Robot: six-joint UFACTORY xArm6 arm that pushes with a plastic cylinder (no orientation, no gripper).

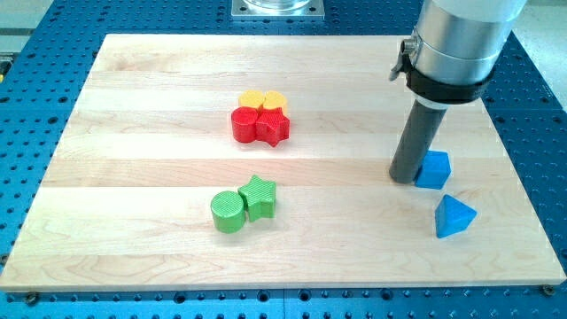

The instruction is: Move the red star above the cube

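A pale wooden desk (133, 106) sits on blue pegboard; there is no gripper, only my tip (405, 179) at centre right, touching the blue cube (434, 169). The red star (273, 127), upper centre, looks light, rigid and likely slides easily. It touches a red cylinder (243, 124) and a yellow block (263, 99), so I would push its left face.

single view, high, angled down over board (133, 106)

Rod (423, 142) covers left edge of blue cube (434, 169). Red star (273, 127) hides lower part of yellow block (265, 99); its shape indeterminate.
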